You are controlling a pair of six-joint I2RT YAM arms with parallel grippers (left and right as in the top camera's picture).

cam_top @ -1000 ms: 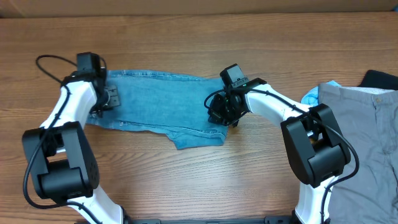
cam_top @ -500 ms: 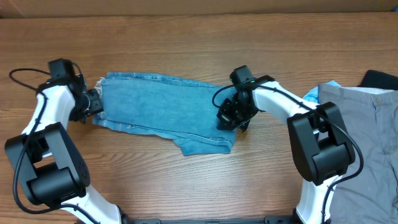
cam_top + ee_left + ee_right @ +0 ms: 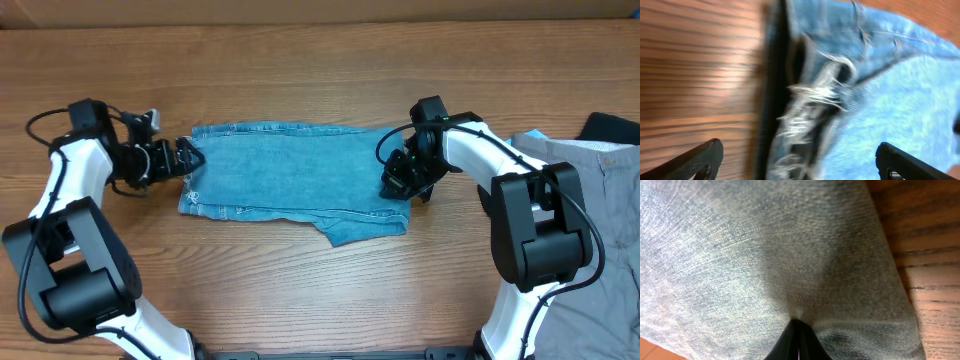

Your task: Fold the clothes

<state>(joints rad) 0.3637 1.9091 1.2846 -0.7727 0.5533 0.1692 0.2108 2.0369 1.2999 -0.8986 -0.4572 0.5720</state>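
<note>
Left fingers (image 3: 186, 158) spread wide, holding nothing; frayed hem (image 3: 815, 95) just ahead of them | right fingers (image 3: 797, 339) pinched shut on jeans (image 3: 290, 172) at the opposite end | I read the jeans lying lengthwise left-to-right on the tabletop (image 3: 300, 290), between both arms.

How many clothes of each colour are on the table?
Light-blue denim jeans: 1
Grey trousers: 1
Black garment: 1
Pale-blue garment, only a corner showing: 1
Total: 4
</note>
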